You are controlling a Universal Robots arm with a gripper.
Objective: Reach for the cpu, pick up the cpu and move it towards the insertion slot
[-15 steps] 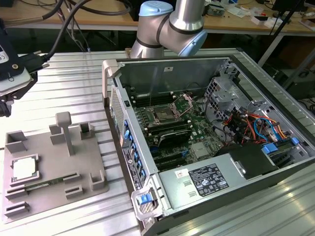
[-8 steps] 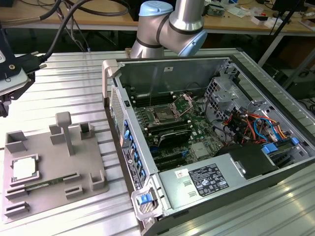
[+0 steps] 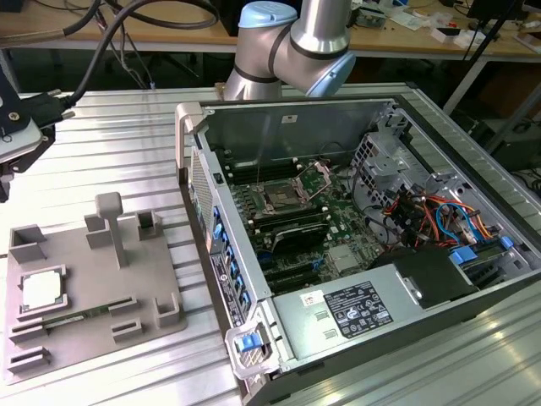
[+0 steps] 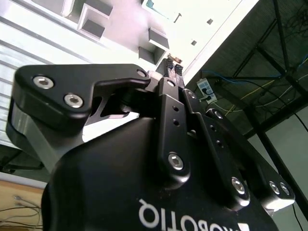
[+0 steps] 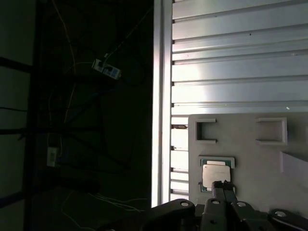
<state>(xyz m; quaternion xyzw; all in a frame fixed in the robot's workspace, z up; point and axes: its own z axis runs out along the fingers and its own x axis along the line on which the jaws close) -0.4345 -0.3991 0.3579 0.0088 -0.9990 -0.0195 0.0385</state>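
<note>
The cpu [image 3: 42,290] is a pale silvery square chip lying flat in a pocket of the grey fixture plate [image 3: 93,338], at the exterior view's left. The first wrist view shows the cpu [image 5: 215,173] just beyond my gripper [image 5: 224,185], whose fingertips overlap its near edge in the picture. In both wrist views the two fingers stand together, shut, with nothing between them; the gripper [image 4: 173,66] hangs well above the plate. The arm's tool end [image 3: 21,127] is at the far left. The insertion slot [image 3: 279,200] is a square socket with a metal frame on the motherboard.
An open computer case [image 3: 380,211] with tall walls, cables and drive bays stands at the exterior view's right. The fixture plate carries raised holders, a post [image 3: 110,224] and a green memory stick [image 3: 76,315]. The slatted metal table [image 5: 240,72] ends at an edge [image 5: 161,96] close to the plate.
</note>
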